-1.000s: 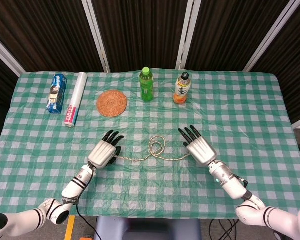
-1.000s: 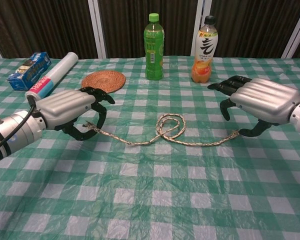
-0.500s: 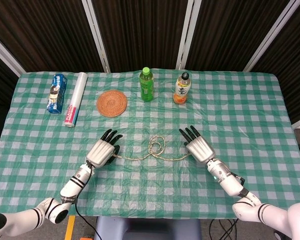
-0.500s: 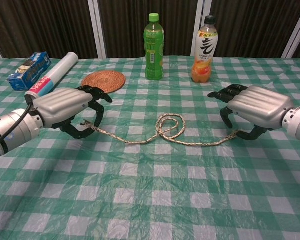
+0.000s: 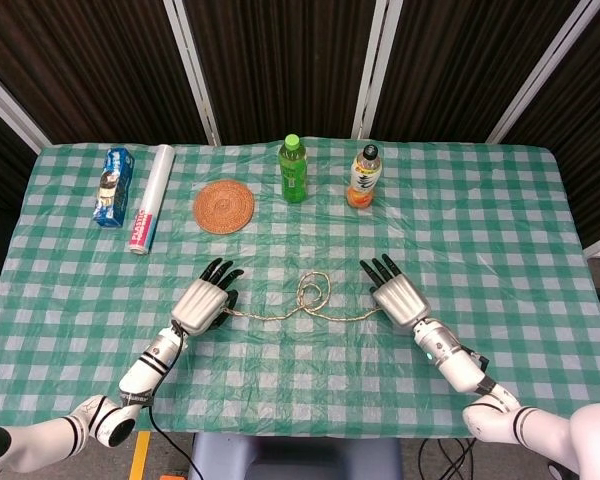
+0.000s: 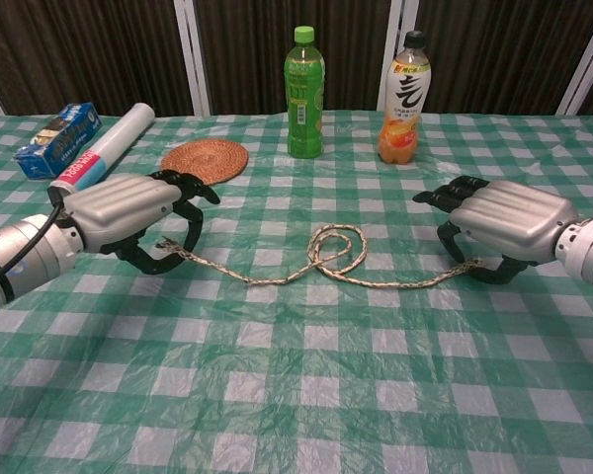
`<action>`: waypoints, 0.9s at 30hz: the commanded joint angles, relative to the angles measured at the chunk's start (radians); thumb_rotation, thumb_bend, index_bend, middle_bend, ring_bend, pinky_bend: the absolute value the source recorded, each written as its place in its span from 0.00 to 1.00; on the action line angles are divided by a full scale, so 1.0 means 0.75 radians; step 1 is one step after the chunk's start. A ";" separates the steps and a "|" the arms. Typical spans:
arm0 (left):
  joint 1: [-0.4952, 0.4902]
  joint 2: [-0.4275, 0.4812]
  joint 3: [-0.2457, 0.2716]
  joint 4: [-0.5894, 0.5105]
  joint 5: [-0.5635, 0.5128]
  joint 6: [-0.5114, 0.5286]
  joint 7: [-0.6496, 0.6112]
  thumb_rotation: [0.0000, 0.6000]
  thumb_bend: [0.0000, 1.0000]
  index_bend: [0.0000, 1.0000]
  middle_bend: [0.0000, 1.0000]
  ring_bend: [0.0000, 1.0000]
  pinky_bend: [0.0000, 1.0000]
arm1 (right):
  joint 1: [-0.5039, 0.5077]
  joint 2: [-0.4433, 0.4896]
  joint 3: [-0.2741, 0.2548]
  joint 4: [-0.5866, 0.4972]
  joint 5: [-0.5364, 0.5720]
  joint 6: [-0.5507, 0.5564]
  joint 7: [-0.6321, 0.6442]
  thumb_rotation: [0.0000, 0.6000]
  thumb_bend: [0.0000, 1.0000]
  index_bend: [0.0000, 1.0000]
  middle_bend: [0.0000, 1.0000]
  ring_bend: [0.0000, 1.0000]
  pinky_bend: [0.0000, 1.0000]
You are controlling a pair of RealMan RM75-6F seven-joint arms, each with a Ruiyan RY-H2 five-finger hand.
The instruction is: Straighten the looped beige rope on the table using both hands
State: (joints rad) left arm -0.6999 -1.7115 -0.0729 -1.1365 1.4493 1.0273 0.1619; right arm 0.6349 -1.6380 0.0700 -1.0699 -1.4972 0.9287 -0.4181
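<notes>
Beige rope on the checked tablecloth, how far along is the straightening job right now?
Done: the left hand and right hand each sit over one end of the beige braided rope. In hand: the left hand seems to pinch its end; whether the right hand grips yet is unclear in the chest view. Left: the rope's middle loop remains, so the ends must be pulled apart until it opens flat.

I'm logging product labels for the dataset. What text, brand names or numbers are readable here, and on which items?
Nothing can be quoted with confidence.
Orange drink bottle: large dark brush-style characters on a white label, not legible.
Green bottle: label print too small to read.
White roll: pink band with lettering, blurred.
Blue packet: printing, blurred.
Round woven mat, rope, tablecloth: no text.
</notes>
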 commanded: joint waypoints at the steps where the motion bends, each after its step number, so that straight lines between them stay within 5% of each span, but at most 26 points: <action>1: -0.001 -0.002 0.001 0.004 0.001 -0.002 -0.002 1.00 0.44 0.64 0.13 0.00 0.06 | 0.001 -0.005 -0.003 0.005 0.005 0.002 -0.004 1.00 0.43 0.64 0.01 0.00 0.00; 17: 0.002 0.007 -0.007 0.017 -0.003 0.006 -0.005 1.00 0.44 0.65 0.13 0.00 0.06 | 0.010 -0.005 -0.005 0.007 0.054 0.003 -0.045 1.00 0.52 0.72 0.05 0.00 0.00; 27: 0.052 0.087 -0.009 0.050 -0.029 0.047 -0.008 1.00 0.44 0.65 0.13 0.00 0.06 | -0.048 0.150 0.017 -0.078 0.091 0.103 -0.007 1.00 0.54 0.77 0.08 0.00 0.00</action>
State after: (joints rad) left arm -0.6660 -1.6514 -0.0803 -1.1036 1.4314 1.0594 0.1590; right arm 0.6124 -1.5478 0.0782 -1.1162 -1.4383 0.9892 -0.4330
